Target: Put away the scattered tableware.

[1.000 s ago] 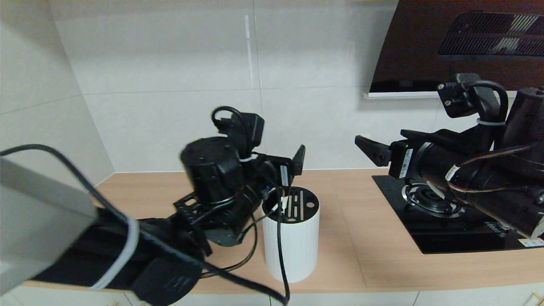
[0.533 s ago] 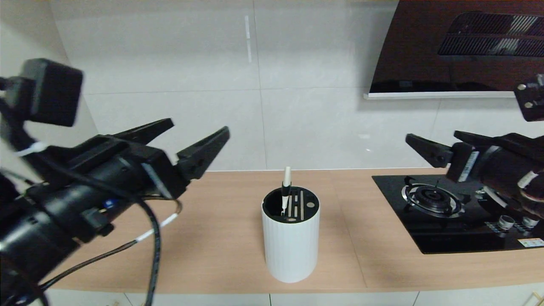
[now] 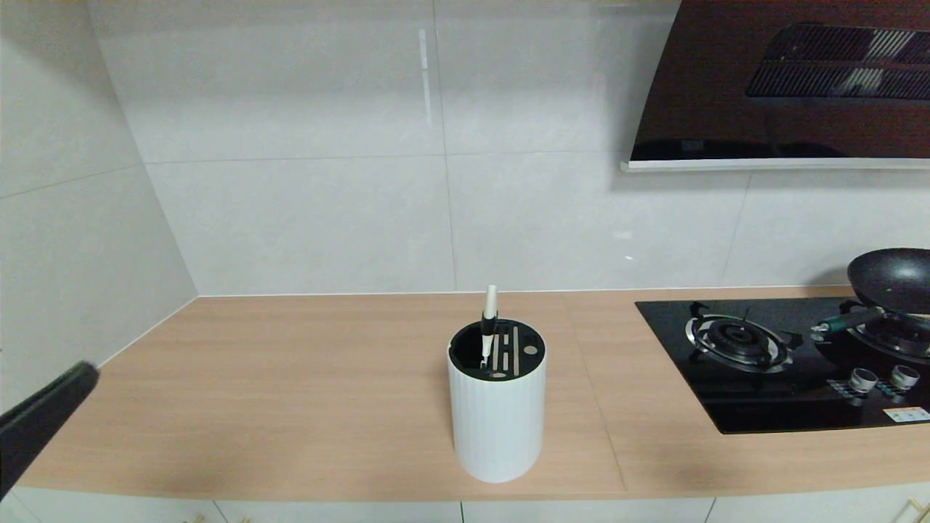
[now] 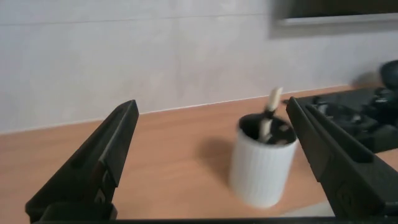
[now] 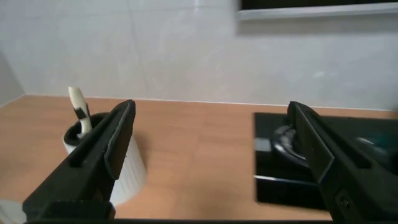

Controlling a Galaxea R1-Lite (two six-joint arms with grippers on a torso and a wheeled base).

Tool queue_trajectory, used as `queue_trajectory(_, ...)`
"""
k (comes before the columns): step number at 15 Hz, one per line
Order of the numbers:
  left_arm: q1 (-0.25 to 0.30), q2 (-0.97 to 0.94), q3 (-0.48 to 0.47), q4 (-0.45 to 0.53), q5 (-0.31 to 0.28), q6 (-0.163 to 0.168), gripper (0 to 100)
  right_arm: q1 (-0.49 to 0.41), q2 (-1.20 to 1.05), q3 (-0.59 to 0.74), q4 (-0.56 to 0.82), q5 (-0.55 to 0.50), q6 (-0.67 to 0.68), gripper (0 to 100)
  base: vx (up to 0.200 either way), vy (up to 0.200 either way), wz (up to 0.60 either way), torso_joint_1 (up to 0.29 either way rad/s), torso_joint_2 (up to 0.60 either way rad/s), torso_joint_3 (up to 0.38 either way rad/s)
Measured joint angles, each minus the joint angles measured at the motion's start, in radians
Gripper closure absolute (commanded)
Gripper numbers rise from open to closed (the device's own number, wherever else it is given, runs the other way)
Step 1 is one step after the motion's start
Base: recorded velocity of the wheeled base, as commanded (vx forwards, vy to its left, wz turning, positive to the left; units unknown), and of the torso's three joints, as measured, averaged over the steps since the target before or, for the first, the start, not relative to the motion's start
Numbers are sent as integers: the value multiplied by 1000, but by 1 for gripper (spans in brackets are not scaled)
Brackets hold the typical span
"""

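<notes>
Left hand (image 4: 210, 106), right hand (image 5: 210, 107): splayed wide, empty. White-and-black-handled utensil (image 3: 489, 312) upright in slot of white ribbed cylindrical holder (image 3: 497, 414) on light wooden surface (image 3: 290, 378). Judged complete, or nearly.

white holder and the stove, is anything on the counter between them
Nothing. In the head view the strip of wooden counter between the white holder and the stove is bare.

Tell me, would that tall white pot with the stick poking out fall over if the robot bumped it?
Probably, if hit near the top: the white holder is taller than wide and stands free on the smooth countertop. A low push would likely slide it instead. The utensil in its slot might rattle.
</notes>
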Motion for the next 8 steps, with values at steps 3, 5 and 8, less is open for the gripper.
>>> queue_trajectory(3,109,-228,42,165,-29,0,0,-103,-289,5,298,34,-26,0,0,0,0,0,0,0)
queue_trajectory(5,190,-361,51,262,-41,2,0,-173,-436,25,431,54,-80,0,0,0,0,0,0,0)
queue_trajectory(8,300,-491,62,314,-19,9,0,-256,-573,77,454,64,-100,0,0,0,0,0,0,0)
